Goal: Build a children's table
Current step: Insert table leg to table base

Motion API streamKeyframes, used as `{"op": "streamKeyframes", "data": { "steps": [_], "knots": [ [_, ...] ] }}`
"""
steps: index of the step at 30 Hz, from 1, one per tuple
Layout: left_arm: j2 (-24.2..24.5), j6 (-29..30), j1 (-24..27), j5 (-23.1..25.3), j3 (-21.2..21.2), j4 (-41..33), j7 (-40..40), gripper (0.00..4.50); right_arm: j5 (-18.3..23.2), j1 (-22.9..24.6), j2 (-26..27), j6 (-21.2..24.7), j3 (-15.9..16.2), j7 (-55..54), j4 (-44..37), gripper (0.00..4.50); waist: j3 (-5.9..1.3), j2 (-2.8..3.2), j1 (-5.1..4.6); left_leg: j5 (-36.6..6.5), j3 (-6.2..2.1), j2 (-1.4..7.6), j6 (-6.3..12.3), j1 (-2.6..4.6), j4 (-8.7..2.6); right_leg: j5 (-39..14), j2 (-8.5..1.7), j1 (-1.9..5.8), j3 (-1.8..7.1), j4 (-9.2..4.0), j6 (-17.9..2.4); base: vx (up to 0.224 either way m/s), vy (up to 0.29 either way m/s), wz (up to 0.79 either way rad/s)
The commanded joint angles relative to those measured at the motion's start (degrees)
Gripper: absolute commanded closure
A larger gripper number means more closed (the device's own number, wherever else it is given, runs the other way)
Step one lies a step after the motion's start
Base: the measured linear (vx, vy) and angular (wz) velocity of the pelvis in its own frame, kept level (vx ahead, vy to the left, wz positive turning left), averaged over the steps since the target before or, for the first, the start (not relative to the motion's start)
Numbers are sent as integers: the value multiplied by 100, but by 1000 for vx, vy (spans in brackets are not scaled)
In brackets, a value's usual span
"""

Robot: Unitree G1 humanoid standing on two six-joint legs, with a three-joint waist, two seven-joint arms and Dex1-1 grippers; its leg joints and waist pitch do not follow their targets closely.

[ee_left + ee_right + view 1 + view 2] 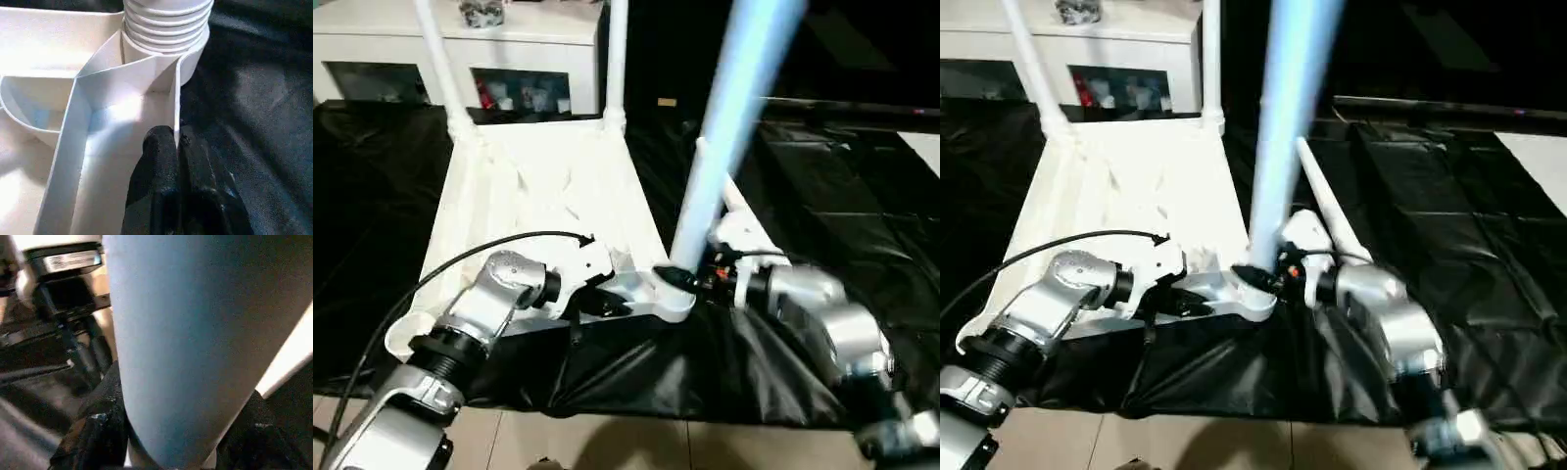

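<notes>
White plastic, the table top [548,186] lies ribbed side up on a black sheet [822,196], two legs [438,59] standing in its far corner sockets. A third leg [729,108] rises from the near right socket [671,284], the right gripper [161,431] clasping its base between spread fingers. The left gripper [177,161] pinches the top's near rim just beside that socket. A fourth leg [1327,211] lies on the sheet. Behind stands a white cabinet [460,49].
</notes>
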Motion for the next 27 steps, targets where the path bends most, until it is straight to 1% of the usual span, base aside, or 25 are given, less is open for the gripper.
{"op": "streamKeyframes", "data": {
  "steps": [1,2,4,5,7,9,10,12,15,16,17,18,19,20,21,22,23,24,25,26,27],
  "knots": [
    [104,-17,-147,125,-4,-26,-26,450,-153,152,-67,127,423,329,264,261,-338,-20,22,-1634,6,87,75,21,-391,-1842,-307,240,227,-451,-989,0,0,0],
    [137,-82,-152,130,-24,-37,-119,450,-140,181,-101,78,484,486,263,261,-344,-45,24,-1582,16,86,96,17,-383,-1780,-309,247,228,-450,-1011,0,0,0],
    [198,-188,-178,142,-66,-22,-262,450,-97,200,-128,-7,525,731,343,261,-354,-29,36,-1498,13,90,120,12,-382,-1674,-313,258,227,-433,-1040,0,0,0],
    [222,-206,-189,141,-73,-20,-307,450,-82,215,-143,-82,538,837,369,261,-354,-25,37,-1491,16,94,121,17,-384,-1640,-307,254,228,-428,-1050,0,0,0],
    [248,-222,-216,139,-71,-3,-357,450,-88,239,-167,-204,558,1014,417,261,-354,0,49,-1528,14,97,116,22,-385,-1582,-304,252,225,-420,-1092,0,0,0],
    [268,-251,-245,141,-76,30,-409,450,-104,269,-185,-326,580,1166,466,261,-352,-2,63,-1580,13,102,102,28,-393,-1586,-300,253,221,-422,-1103,0,0,0],
    [292,-263,-258,142,-80,48,-456,450,-154,286,-212,-393,643,1233,494,261,-353,4,74,-1611,11,105,91,36,-397,-1576,-301,252,224,-419,-1115,0,0,0],
    [307,-255,-262,155,-84,51,-464,450,-166,289,-205,-403,661,1235,512,261,-351,6,87,-1662,12,103,70,42,-403,-1614,-298,255,225,-427,-1110,0,0,0],
    [313,-229,-263,171,-51,57,-407,450,-165,242,-98,-378,596,1105,633,261,-347,0,96,-1727,8,97,33,41,-409,-1730,-305,257,225,-439,-1084,0,0,0],
    [286,-190,-265,154,11,58,-302,450,-175,179,29,-364,492,909,769,261,-351,-2,91,-1726,7,95,21,38,-406,-1752,-309,257,225,-434,-1086,0,0,0],
    [214,-107,-280,140,115,54,-69,450,-239,60,225,-391,314,484,1024,261,-341,-1,93,-1789,7,91,10,45,-413,-1885,-309,249,222,-455,-1052,0,0,0],
    [128,9,-309,140,222,53,208,450,-318,-54,393,-464,159,40,1272,261,-327,4,66,-1915,0,90,-62,53,-423,-2119,-317,222,216,-461,-1029,0,0,0],
    [29,186,-344,175,349,1,612,450,-441,-243,642,-570,-71,-685,1673,261,-321,-10,45,-1957,-11,79,-107,45,-425,-2250,-309,236,202,-475,-981,0,0,0],
    [29,186,-344,175,349,1,612,450,-441,-243,642,-570,-71,-685,1673,261,-311,1,-12,-2072,-31,64,-197,49,-436,-2590,-319,221,180,-498,-887,-54,-7,-7],
    [11,245,-346,192,376,-34,714,450,-465,-291,702,-585,-127,-872,1770,261,-305,-6,-32,-2135,-45,53,-207,52,-437,-2819,-323,228,159,-537,-782,-55,3,-11],
    [-16,410,-335,238,416,-148,889,450,-455,-381,818,-563,-227,-1179,1938,261,-308,-2,-55,-2161,-61,49,-195,35,-441,-3023,-326,242,148,-567,-647,-55,3,-11],
    [-35,526,-327,268,442,-225,1002,450,-442,-437,892,-541,-291,-1365,2038,261,-306,1,-95,-2177,-78,51,-206,11,-456,-3066,-321,246,144,-566,-575,-50,14,-14],
    [-101,831,-306,325,521,-419,1279,450,-414,-579,1072,-490,-439,-1812,2292,261,-302,6,-141,-2274,-94,47,-224,10,-461,-3220,-324,243,113,-582,-534,0,0,0],
    [-290,1385,-252,362,679,-782,1725,450,-382,-822,1349,-404,-647,-2516,2733,261,-319,31,-160,-2289,-103,54,-241,31,-457,-3174,-336,235,114,-579,-568,0,0,0],
    [-397,1604,-223,380,746,-945,1920,450,-366,-928,1463,-367,-725,-2792,2930,261,-302,32,-244,-2285,-130,56,-281,-8,-465,-3048,-334,239,98,-568,-656,0,0,0],
    [-524,1821,-191,432,795,-1111,2140,450,-374,-1040,1583,-365,-781,-3090,3139,261,-302,34,-269,-2348,-128,35,-267,-3,-455,-3069,-308,234,78,-593,-642,0,0,0]
  ]
}}
